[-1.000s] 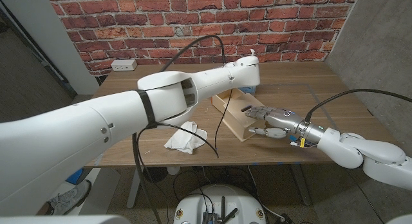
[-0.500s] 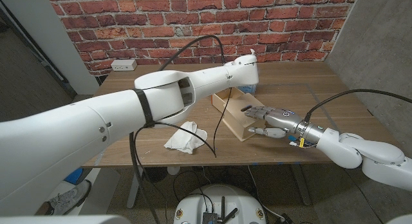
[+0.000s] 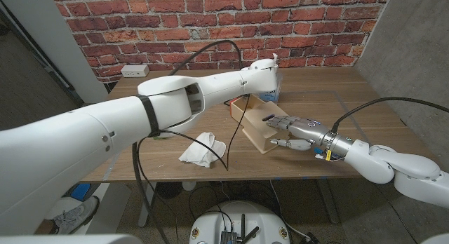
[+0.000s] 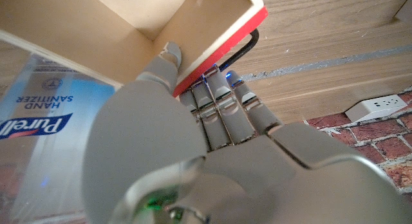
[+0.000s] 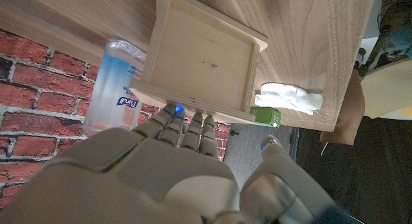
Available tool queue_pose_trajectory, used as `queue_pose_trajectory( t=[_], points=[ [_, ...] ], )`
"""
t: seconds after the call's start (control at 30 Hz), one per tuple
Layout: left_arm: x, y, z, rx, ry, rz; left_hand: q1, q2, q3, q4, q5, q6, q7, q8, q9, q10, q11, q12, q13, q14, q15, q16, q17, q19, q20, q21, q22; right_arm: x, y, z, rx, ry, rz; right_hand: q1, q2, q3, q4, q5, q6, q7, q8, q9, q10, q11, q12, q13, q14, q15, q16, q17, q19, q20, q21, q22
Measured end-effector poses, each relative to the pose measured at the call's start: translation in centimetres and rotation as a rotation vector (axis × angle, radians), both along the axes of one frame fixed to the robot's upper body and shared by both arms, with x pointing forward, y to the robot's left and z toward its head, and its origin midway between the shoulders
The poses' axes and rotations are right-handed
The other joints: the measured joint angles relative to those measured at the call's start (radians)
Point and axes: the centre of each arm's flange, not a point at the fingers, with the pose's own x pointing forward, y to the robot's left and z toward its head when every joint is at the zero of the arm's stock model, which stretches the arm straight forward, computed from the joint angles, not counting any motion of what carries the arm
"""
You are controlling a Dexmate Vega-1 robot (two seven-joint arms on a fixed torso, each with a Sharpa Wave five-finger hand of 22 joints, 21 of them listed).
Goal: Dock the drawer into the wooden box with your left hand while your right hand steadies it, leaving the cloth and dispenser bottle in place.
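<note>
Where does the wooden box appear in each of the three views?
Head view: the wooden box sits mid-table, touched by the right hand.
Left wrist view: its pale wood and the red-fronted drawer lie just past the left hand.
Right wrist view: it lies against the fingertips, beside the bottle.
Shared landmark: the brick wall.

a red brick wall [image 3: 175, 19] stands behind the far edge of the wooden table [image 3: 365, 104]. a white power strip [image 3: 134, 71] lies on the table's far left corner, close to the wall; the left wrist view shows it too [image 4: 376, 107]. grey concrete wall [image 3: 414, 48] rises at the right. a small green object [image 5: 264, 116] shows in the right wrist view just beside the white cloth; what it is cannot be told.
</note>
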Motion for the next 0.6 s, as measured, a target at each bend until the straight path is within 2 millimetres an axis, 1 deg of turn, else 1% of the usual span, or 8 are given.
queue_pose_trajectory(
  t=[0.2,0.33,0.37,0.57,0.6],
  points=[
    [0.1,0.9,0.0,-0.002,0.022,-0.007,0.0,0.0,0.0,0.0,0.002,-0.001,0.0,0.001,0.0,-0.002,-0.002,0.0,0.001,0.002,-0.006,0.0,0.0,0.0,0.0,0.0,0.0,0.1,0.1,0.1,-0.003,-0.001,0.0,0.0,0.0,0.0,0.0,0.0,0.0,0.0,0.0,0.0,0.0,0.0,0.0,0.0,0.0,0.0,0.0,0.0,0.0,-0.001,-0.002,-0.001],
    [0.2,1.2,0.0,-0.002,0.032,-0.014,0.0,0.0,0.0,0.0,0.002,-0.002,0.001,0.004,0.0,-0.003,-0.002,0.0,0.002,0.004,-0.008,-0.003,0.0,-0.005,0.005,-0.008,0.0,0.2,0.2,0.1,-0.004,0.0,0.0,0.0,0.0,0.0,0.0,0.0,0.0,0.0,0.0,0.0,0.0,0.0,-0.002,0.0,0.0,0.0,0.0,0.0,0.001,-0.003,-0.002,-0.001],
    [0.2,1.3,0.0,-0.002,0.036,-0.019,0.0,0.0,0.0,0.0,0.002,-0.002,0.001,0.004,0.0,-0.003,-0.002,0.0,0.002,0.004,-0.014,-0.003,-0.001,-0.005,0.005,-0.008,0.0,0.2,0.2,0.1,-0.004,0.0,0.001,0.0,0.0,0.0,0.0,0.0,0.0,0.0,0.0,0.0,0.0,0.0,-0.002,0.0,0.0,0.0,0.0,0.0,0.003,-0.002,-0.002,-0.001],
    [0.4,1.2,0.0,0.004,0.047,-0.045,0.0,0.0,0.0,0.0,0.002,-0.008,-0.004,0.005,0.0,-0.003,-0.002,-0.001,0.002,0.0,-0.017,-0.005,-0.001,-0.005,0.005,-0.008,0.0,0.3,0.3,0.0,-0.003,0.001,0.001,0.0,0.0,0.0,0.0,0.0,0.0,0.0,0.0,0.0,0.0,0.0,-0.002,0.001,0.0,0.0,0.0,0.0,0.003,-0.001,-0.003,0.0],
    [0.5,1.1,0.0,0.005,0.049,-0.052,0.0,0.0,0.0,0.0,0.002,-0.008,-0.005,0.005,0.0,-0.003,-0.002,-0.001,0.002,0.0,-0.017,-0.005,-0.001,-0.009,0.002,-0.008,0.0,0.3,0.3,0.0,-0.003,0.001,0.001,0.0,0.0,0.0,0.0,0.0,0.0,0.0,0.0,0.0,0.0,0.0,-0.002,0.001,0.0,0.0,0.0,0.0,0.003,-0.001,-0.003,0.0]
  ],
)
